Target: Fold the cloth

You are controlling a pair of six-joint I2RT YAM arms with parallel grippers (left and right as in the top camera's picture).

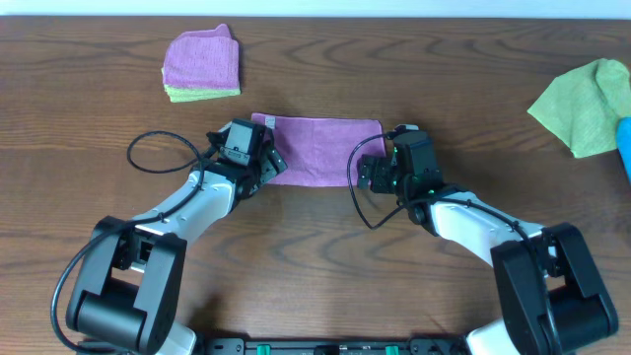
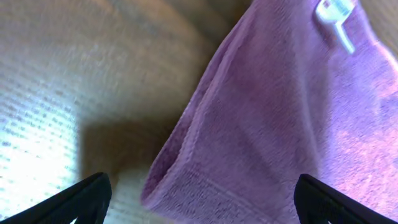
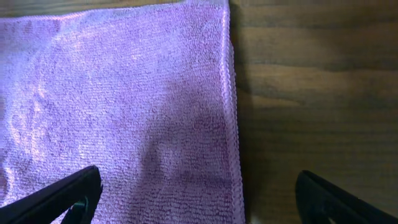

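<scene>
A purple cloth lies folded into a long rectangle on the table's middle. My left gripper is open at its left end; the left wrist view shows the cloth's folded left edge between the spread fingers, with a white tag at the far corner. My right gripper is open at the cloth's right end; in the right wrist view the fingers straddle the cloth's right edge. Neither holds anything.
A folded stack of purple and green cloths sits at the back left. A crumpled green cloth lies at the back right, next to a blue object at the right edge. The table is dark wood.
</scene>
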